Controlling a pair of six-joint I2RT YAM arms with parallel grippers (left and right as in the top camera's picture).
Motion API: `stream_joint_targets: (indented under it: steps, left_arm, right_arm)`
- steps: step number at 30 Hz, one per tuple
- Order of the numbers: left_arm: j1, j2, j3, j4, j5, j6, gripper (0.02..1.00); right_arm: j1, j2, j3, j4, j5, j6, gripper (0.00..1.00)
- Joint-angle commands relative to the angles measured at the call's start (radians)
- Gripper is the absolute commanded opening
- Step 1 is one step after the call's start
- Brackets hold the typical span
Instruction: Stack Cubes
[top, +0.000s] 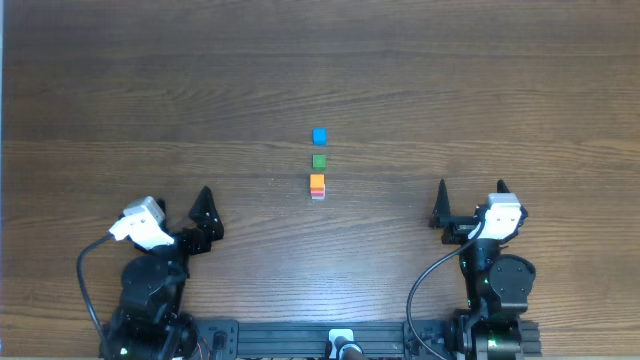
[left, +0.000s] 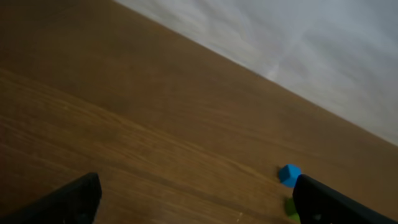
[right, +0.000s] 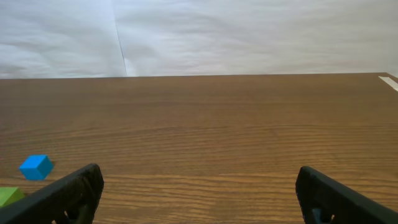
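Note:
Three cube positions line up at the table's middle in the top view: a blue cube (top: 319, 136) farthest from the arms, a green cube (top: 319, 161) below it, and an orange cube (top: 317, 181) sitting on a reddish cube (top: 317, 194). My left gripper (top: 207, 212) moves, open, near the left base, well short of the cubes. Open too, my right gripper (top: 471, 190) rests to the right of the cubes. The left wrist view has the left gripper (left: 196, 186), the blue cube (left: 288, 175) and the green cube (left: 290, 207). Beyond the right gripper (right: 199, 177) lie the blue cube (right: 36, 167) and green cube (right: 7, 195).
The wooden table (top: 320, 70) stretches wide around the cubes. A pale wall (right: 249, 37) stands behind the table's far edge. A black rail (top: 330, 340) with both arm bases runs along the near edge.

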Motion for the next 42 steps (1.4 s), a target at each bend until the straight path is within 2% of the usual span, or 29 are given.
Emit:
stream_joint_targets:
  steps: [1,14,18,20,24,29,42]
  left_arm:
    - [-0.005,0.008,-0.019,-0.001,0.005,-0.004,0.998]
    - [-0.005,0.023,-0.019,-0.002,0.005,-0.003,1.000]
    - [0.004,0.017,-0.019,-0.001,-0.043,0.007,1.000]
    - [0.045,0.017,-0.019,-0.001,-0.043,0.007,1.000]
    - [0.126,0.016,-0.019,0.013,0.032,0.007,1.000]
    - [0.216,0.010,-0.019,0.159,0.126,0.008,1.000]
    - [0.255,-0.020,-0.120,0.294,0.163,0.027,1.000]
  right_arm:
    - [-0.005,-0.009,-0.008,0.002,-0.008,-0.002,0.993]
    - [-0.005,-0.009,-0.008,0.002,-0.008,-0.002,0.993]
    - [-0.005,-0.009,-0.008,0.002,-0.008,-0.002,0.991]
    - [-0.005,-0.009,-0.008,0.002,-0.008,-0.002,0.993]
    - [-0.005,-0.009,-0.008,0.002,-0.008,-0.002,0.991]
    - [-0.005,-0.009,-0.008,0.002,-0.008,-0.002,0.993]
    - [-0.005,-0.009,-0.008,0.002,-0.008,-0.002,0.993]
